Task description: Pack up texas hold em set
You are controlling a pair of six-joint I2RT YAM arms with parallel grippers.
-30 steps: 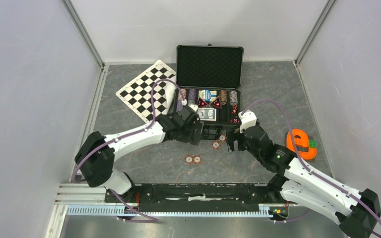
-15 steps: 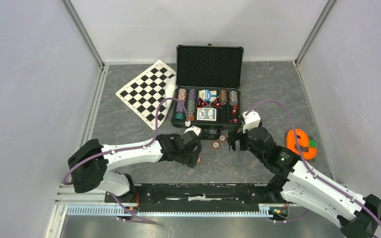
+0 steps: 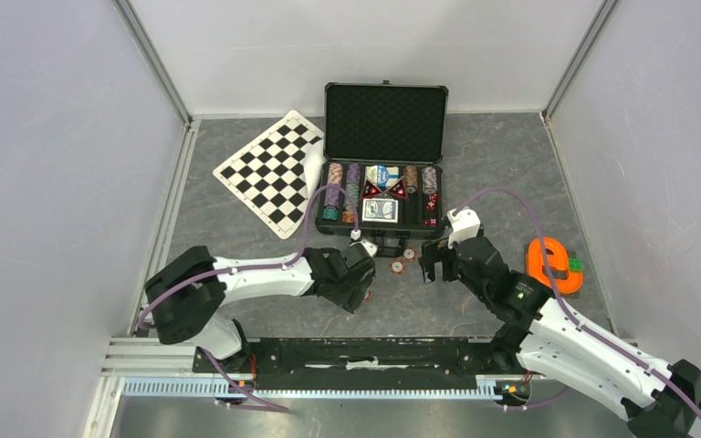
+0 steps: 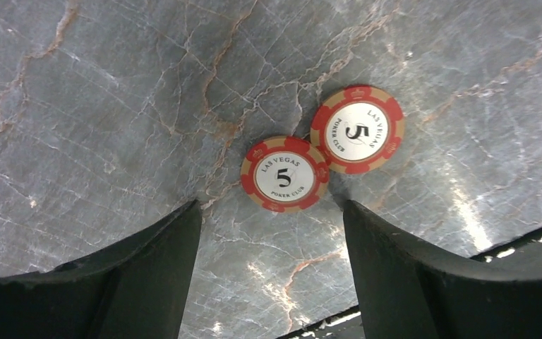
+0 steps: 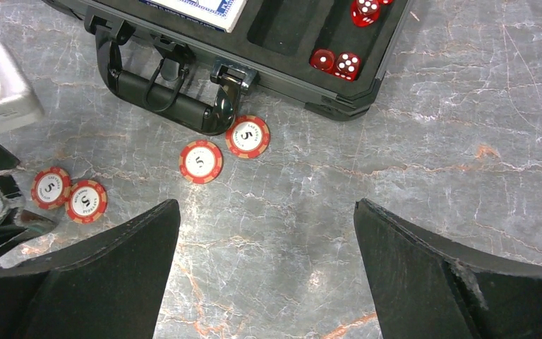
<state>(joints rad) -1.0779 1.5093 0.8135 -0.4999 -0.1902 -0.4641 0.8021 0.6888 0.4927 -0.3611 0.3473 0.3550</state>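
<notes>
Case [image 3: 385, 123] — where is it found?
— Upper centre of the top view, lid raised, on the table [image 3: 493, 155].
— And the grippers?
— Both are spread, nothing clamped. Two chips [image 4: 284, 174] (touching) are seen just beyond the left gripper [image 4: 269, 212]; two other chips [image 5: 201, 161] are shown by the handle [image 5: 169, 109], left of centre in the view from the right gripper [image 5: 266, 208].
</notes>
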